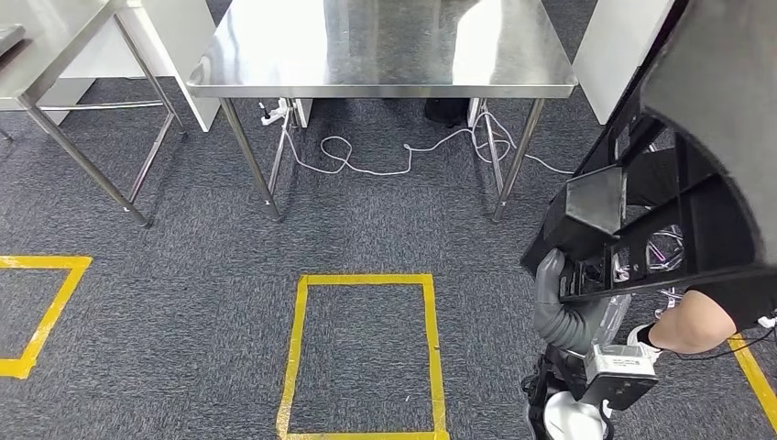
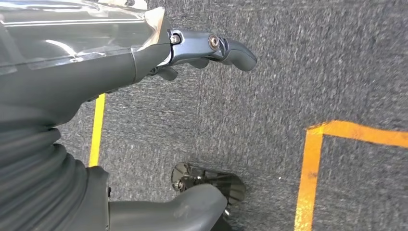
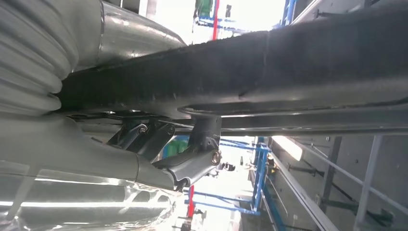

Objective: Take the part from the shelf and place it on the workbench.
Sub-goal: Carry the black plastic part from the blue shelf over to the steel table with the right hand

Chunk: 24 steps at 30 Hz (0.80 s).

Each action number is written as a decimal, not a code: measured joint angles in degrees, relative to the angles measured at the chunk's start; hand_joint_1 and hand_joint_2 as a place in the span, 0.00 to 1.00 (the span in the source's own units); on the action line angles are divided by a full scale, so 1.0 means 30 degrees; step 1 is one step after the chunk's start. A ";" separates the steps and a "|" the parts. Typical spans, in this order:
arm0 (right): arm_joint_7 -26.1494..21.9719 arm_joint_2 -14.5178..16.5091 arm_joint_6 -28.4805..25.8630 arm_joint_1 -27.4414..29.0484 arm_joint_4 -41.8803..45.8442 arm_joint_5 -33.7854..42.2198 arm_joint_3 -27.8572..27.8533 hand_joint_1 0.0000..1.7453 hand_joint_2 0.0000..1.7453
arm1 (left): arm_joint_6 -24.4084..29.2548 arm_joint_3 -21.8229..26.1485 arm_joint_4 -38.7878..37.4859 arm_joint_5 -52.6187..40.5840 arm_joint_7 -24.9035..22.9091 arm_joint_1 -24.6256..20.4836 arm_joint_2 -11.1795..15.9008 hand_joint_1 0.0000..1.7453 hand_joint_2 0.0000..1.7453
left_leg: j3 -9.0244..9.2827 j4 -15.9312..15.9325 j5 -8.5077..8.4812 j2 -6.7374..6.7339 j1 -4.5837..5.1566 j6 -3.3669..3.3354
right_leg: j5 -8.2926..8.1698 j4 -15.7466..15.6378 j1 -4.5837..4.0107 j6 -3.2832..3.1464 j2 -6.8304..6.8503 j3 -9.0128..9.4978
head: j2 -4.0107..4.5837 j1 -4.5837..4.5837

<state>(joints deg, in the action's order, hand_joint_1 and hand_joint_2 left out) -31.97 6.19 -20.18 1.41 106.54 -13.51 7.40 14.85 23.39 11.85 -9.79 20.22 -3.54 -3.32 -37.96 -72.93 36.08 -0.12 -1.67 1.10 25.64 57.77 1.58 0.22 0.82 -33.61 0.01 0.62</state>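
Part [image 1: 678, 183]: a big black framed piece with open compartments fills the right side of the head view, raised beside the robot and tilted. Right hand [image 1: 561, 280] grips it from below, grey fingers wrapped on a dark bar at its lower left corner. A person's bent knee is by the frame's lower edge just beside that hand. Ahead stands the steel workbench [image 1: 385, 84], its near edge running straight across, well apart from the part. Between them lies open grey carpet [image 1: 183, 302] with a yellow taped rectangle [image 1: 362, 353] marked on it. White cable [image 1: 366, 158] loops on the floor under the bench. A second steel table [image 1: 46, 64] stands at far left, a gap between the two.

From the left wrist, the left hand [image 2: 144, 62] hangs over carpet and yellow tape lines, fingers [image 2: 235, 50] extended and apart, holding nothing.

From the right wrist, the dark fingers [image 3: 197, 154] press up against a black bar of the part [image 3: 288, 62], clasped to it.
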 joint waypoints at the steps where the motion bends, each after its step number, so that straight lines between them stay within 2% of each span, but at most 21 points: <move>1: 0.0004 0.0000 -0.0031 0.0005 -0.0009 -0.0067 0.0009 1.00 1.00 | -0.0029 0.0000 -0.0002 -0.0015 0.0000 0.0041 0.0004 0.00 1.00 | -0.0285 -0.0412 -0.0070 0.0030 -0.0001 -0.0033 | -0.0005 0.0004 -0.0035 -0.0018 -0.0108 0.0000 | 0.0000 0.0000; 2: 0.0009 0.0000 -0.0064 0.0005 -0.0020 -0.0127 0.0015 1.00 1.00 | -0.0053 0.0000 -0.0002 -0.0036 0.0000 0.0071 0.0004 0.00 1.00 | -0.0188 -0.0043 -0.0514 0.0034 -0.0002 -0.0086 | -0.0005 0.0006 -0.0054 -0.0018 -0.0202 0.0018 | 0.0000 0.0000; 4: 0.0016 0.0000 -0.0118 -0.0001 -0.0031 -0.0227 0.0025 1.00 1.00 | -0.0075 0.0000 -0.0002 -0.0086 0.0000 0.0082 0.0005 0.00 1.00 | 0.0923 0.2424 -0.1929 0.0078 -0.0002 -0.0245 | -0.0006 0.0007 -0.0066 -0.0007 -0.0345 0.0086 | 0.0000 -0.0005; 5: 0.0020 0.0000 -0.0131 -0.0005 -0.0035 -0.0266 0.0029 1.00 1.00 | -0.0075 0.0000 -0.0002 -0.0109 -0.0002 0.0068 0.0007 0.00 1.00 | 0.1499 0.3661 -0.2436 0.0113 0.0029 -0.0320 | -0.0001 0.0022 -0.0132 0.0025 -0.0394 0.0098 | 0.0002 -0.0002; 6: 0.0026 0.0000 -0.0140 -0.0013 -0.0036 -0.0302 0.0033 1.00 1.00 | -0.0077 0.0000 -0.0002 -0.0133 -0.0004 0.0055 0.0005 0.00 1.00 | 0.1888 0.4523 -0.2723 0.0144 0.0074 -0.0382 | -0.0005 0.0031 -0.0186 0.0075 -0.0430 0.0089 | 0.0002 0.0011; 7: 0.0038 -0.0002 -0.0142 -0.0019 -0.0038 -0.0338 0.0036 1.00 1.00 | -0.0080 0.0000 -0.0002 -0.0160 -0.0009 0.0052 -0.0002 0.00 1.00 | 0.2051 0.4938 -0.2814 0.0167 0.0111 -0.0372 | 0.0041 0.0062 -0.0305 0.0092 -0.0450 0.0045 | 0.0002 0.0025; 10: 0.0086 -0.0016 -0.0144 -0.0033 -0.0046 -0.0428 0.0051 1.00 1.00 | -0.0100 0.0000 -0.0002 -0.0229 -0.0046 0.0062 -0.0022 0.00 1.00 | 0.2002 0.5049 -0.2902 0.0138 0.0328 -0.0338 | 0.0045 0.0109 -0.0441 0.0185 -0.0463 -0.0080 | 0.0000 0.0033; 13: 0.0107 -0.0024 -0.0140 -0.0067 -0.0076 -0.0470 0.0076 1.00 1.00 | -0.0131 0.0000 -0.0002 -0.0322 -0.0066 0.0062 -0.0022 0.00 1.00 | 0.1923 0.5033 -0.2951 0.0142 0.0552 -0.0570 | -0.0067 0.0067 -0.0337 0.0374 -0.0462 -0.0092 | -0.0001 0.0024; 18: 0.0113 -0.0053 -0.0144 -0.0080 -0.0145 -0.0535 0.0107 1.00 1.00 | -0.0333 0.0000 -0.0002 -0.0370 -0.0068 0.0057 -0.0022 0.00 1.00 | 0.1890 0.5028 -0.2979 0.0142 0.0623 -0.0681 | -0.0144 -0.0049 -0.0277 0.0491 -0.0462 -0.0070 | 0.0000 0.0031; 24: 0.0109 -0.0108 -0.0151 -0.0079 -0.0215 -0.0546 0.0233 1.00 1.00 | -0.0417 0.0000 -0.0002 -0.0401 -0.0005 0.0058 -0.0026 0.00 1.00 | 0.1879 0.5020 -0.2964 0.0138 0.0638 -0.0724 | -0.0162 -0.0079 -0.0269 0.0519 -0.0461 -0.0071 | -0.0002 0.0024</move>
<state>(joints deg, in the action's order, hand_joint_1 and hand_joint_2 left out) -31.64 5.86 -20.63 1.18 105.90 -15.15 8.10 13.60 23.39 11.85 -10.99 20.20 -3.37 -3.40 -32.32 -57.88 27.19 0.29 0.24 -1.08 25.15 57.53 0.77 1.77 -0.56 -33.82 0.01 0.69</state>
